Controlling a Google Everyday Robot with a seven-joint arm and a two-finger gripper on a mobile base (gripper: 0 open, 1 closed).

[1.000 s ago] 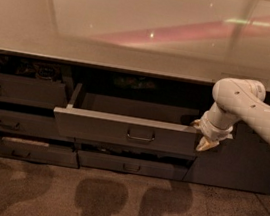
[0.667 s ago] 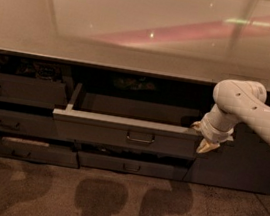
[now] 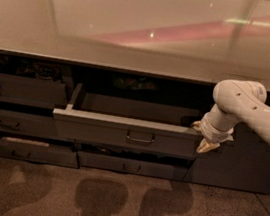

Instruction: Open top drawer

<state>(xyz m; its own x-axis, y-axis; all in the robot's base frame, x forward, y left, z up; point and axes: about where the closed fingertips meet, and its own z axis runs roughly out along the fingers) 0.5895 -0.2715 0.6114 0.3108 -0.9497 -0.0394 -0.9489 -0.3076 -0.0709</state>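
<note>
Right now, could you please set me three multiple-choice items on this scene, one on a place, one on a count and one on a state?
1. Where along the top drawer is the gripper?
A. its left end
B. its middle
C. its right end

2. How many loop handles does its front carry?
A. one
B. two
C. three

3. What state is the drawer in?
A. shut flush
B. pulled out
C. lifted off its rails

Answers:
1 C, the gripper sits at the front's right corner.
2 A, a single loop is centred on the front.
3 B, its front stands forward of the neighbouring drawers and its inside shows.
</note>
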